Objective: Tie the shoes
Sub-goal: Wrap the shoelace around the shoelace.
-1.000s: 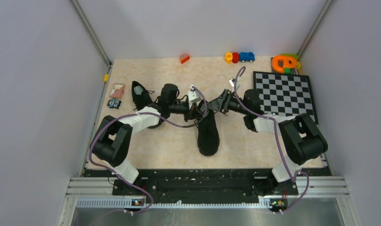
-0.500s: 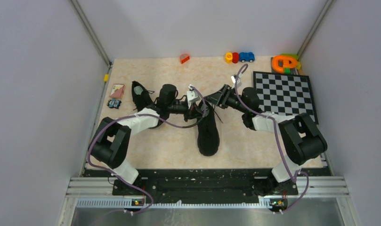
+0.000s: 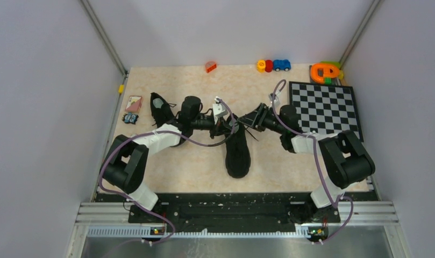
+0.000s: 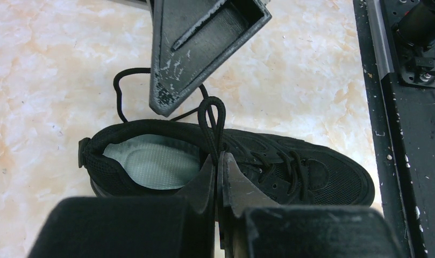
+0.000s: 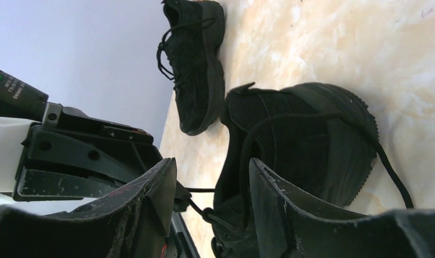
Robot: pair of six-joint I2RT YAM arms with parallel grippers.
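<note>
Right gripper shift: the right gripper (image 3: 244, 121) drew a little away from the shoe's collar and has come back beside it, its jaws spreading wider on the way.
Right gripper grip: jaws stand well apart with nothing clamped between them; a thin strand of lace runs across the gap ahead of the fingers but is not pinched.
Left gripper: the left gripper (image 4: 217, 171) has not moved, and its jaws are pressed together on the lace loop (image 4: 211, 115), which stands upright above the shoe's tongue.
Lace loop: narrow and closed at the top; one right fingertip (image 4: 166, 99) hangs just beside it, not touching as far as the left wrist view shows.
Middle shoe: the middle shoe (image 3: 238, 153) lies on the table (image 3: 193, 161) between the two arms, toe toward the bases, pale insole (image 4: 150, 164) showing, laces undone.
Loose lace: the free end (image 4: 117, 86) curls on the table beside the shoe's collar, on the right arm's side.
Second shoe: the second shoe (image 3: 160, 110) sits well apart on the left, untouched.
Meaning for the task: one loop looks formed and held; the open right jaws seem set to take the free lace or a second loop, so the knot is not yet made.
</note>
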